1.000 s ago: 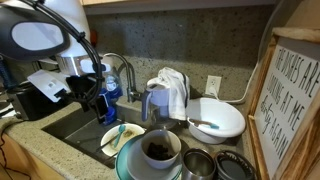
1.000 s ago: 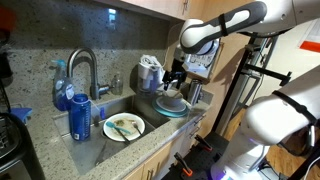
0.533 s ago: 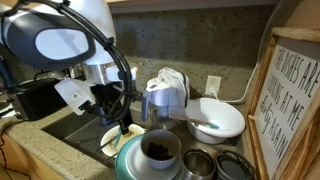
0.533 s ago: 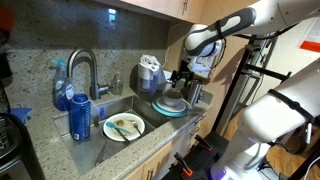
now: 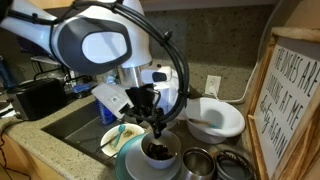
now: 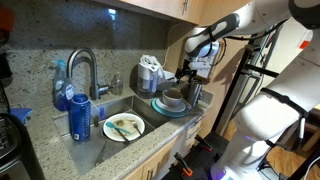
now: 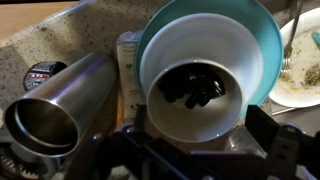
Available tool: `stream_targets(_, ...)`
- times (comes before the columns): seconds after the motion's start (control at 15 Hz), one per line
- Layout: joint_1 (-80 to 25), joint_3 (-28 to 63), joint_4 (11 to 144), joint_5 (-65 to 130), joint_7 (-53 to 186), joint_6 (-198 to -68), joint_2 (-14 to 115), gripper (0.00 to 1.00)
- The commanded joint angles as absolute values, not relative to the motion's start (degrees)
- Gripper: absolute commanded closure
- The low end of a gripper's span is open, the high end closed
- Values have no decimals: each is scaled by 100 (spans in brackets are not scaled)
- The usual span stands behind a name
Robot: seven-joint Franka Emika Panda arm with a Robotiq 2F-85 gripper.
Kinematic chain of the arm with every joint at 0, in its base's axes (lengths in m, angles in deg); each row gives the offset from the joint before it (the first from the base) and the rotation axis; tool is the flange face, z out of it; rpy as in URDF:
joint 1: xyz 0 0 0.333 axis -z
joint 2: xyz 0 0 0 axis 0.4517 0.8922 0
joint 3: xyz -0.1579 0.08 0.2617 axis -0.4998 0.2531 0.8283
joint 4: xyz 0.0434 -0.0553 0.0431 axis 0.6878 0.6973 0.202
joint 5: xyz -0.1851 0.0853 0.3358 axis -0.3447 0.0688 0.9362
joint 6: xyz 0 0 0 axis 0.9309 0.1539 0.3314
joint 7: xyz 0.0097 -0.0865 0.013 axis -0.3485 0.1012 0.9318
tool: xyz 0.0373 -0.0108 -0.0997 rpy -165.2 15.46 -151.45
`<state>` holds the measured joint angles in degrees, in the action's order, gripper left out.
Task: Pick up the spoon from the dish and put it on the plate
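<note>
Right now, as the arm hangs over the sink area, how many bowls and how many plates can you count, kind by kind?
Bowls: 2 (large white bowl, smaller bowl with dark contents)
Plates: 3 (teal-rimmed plate, pale plate stacked on it, small white plate)
Total: 5

In an exterior view the gripper [image 5: 152, 122] hung just above a smaller bowl [image 5: 160, 151] with dark contents, which sat on a teal-rimmed plate [image 5: 127, 166]. The spoon [image 5: 203, 125] lay in the dish [image 5: 230, 122], near a framed sign [image 5: 296, 100]. The plate [image 5: 108, 144] sat down in the sink, a pale teal utensil [image 5: 120, 132] on it.
</note>
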<state>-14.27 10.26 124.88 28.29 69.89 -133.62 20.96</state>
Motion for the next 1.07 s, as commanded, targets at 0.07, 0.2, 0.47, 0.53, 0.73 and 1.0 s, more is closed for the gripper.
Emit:
stream_targets(0.07,-1345,968,11915,2625,6962,-13584,2777,0)
stream_targets(0.2,-1334,938,11715,2535,6941,-13691,3017,0)
stream_targets(0.47,-1324,874,11363,2224,6836,-13910,3420,0)
stream_targets(0.53,-1325,860,11276,2173,6816,-13923,3501,0)
stream_targets(0.73,-1335,809,11069,2032,6761,-14021,3711,0)
stream_targets(1.0,-1335,717,10925,1876,6654,-14331,3923,0)
